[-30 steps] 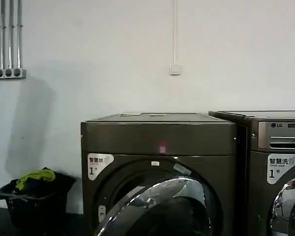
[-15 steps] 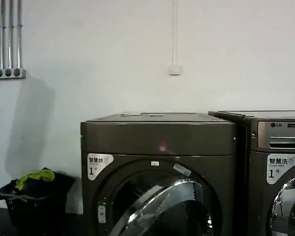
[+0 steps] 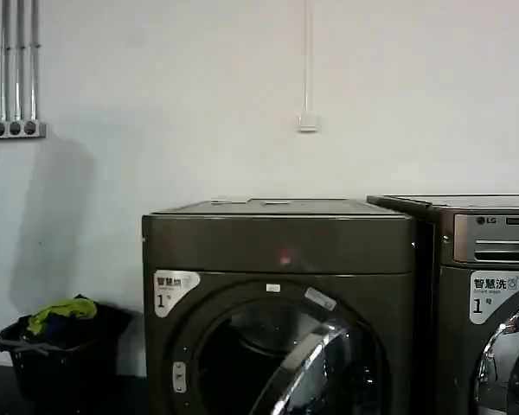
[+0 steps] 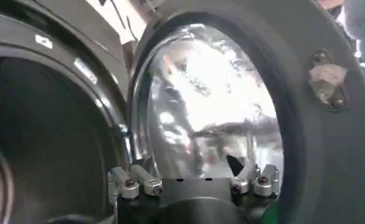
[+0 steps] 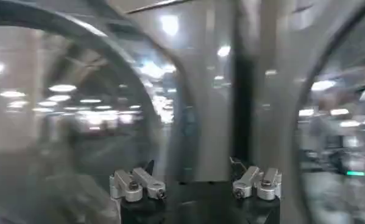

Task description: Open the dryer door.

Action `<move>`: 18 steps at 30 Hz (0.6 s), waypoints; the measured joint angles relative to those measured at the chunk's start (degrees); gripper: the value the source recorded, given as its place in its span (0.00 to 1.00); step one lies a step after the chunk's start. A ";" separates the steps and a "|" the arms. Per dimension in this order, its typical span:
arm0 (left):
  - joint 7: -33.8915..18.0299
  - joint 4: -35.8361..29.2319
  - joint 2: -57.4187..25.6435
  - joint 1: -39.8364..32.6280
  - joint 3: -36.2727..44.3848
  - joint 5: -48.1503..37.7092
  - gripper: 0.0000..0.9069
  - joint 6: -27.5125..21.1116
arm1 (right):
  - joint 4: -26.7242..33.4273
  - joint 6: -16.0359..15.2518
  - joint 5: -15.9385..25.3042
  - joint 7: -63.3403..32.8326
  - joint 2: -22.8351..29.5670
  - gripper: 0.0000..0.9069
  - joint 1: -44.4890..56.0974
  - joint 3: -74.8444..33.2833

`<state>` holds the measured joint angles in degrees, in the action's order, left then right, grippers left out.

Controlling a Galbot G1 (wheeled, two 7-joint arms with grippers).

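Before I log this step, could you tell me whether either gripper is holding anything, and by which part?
Nothing is held: left gripper and right gripper are both open, fingers apart, closed on nothing.

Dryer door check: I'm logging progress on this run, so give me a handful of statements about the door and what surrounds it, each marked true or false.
1. The dryer door stands swung out from the dryer, leaving the drum opening exposed. True.
2. The machine with the open door carries an LG logo. False: the LG logo sits on the neighbouring machine to the robot's right; the dryer has a plain upper panel.
3. A dark basket with a yellow-green cloth on top stands by the wall to the dryer's left. True.
4. The left tool is clamped shut. False: its fingers stand apart, open, close to the door's inner side.
5. The right tool is open. True.
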<state>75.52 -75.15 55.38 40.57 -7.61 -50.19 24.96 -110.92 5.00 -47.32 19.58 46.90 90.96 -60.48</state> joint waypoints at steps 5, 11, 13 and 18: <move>-0.18 -0.02 1.46 -0.85 2.24 -0.52 1.00 0.10 | -0.86 -0.40 1.15 -0.55 4.03 1.00 3.52 -8.75; -0.40 0.76 2.84 -2.51 5.70 -0.80 1.00 0.48 | -1.67 -0.54 1.62 -0.61 8.33 1.00 6.56 -19.22; -0.53 1.27 3.40 -3.28 7.15 -0.80 1.00 0.69 | -1.69 -0.65 1.65 -0.72 10.26 1.00 7.53 -22.80; -0.81 2.07 4.69 -5.23 10.42 -1.03 1.00 0.91 | -1.25 -1.24 1.64 -1.39 14.60 1.00 8.80 -30.62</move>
<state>74.70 -73.09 60.07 35.34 2.82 -51.22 25.86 -112.17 3.76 -45.68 18.19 61.49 99.76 -91.11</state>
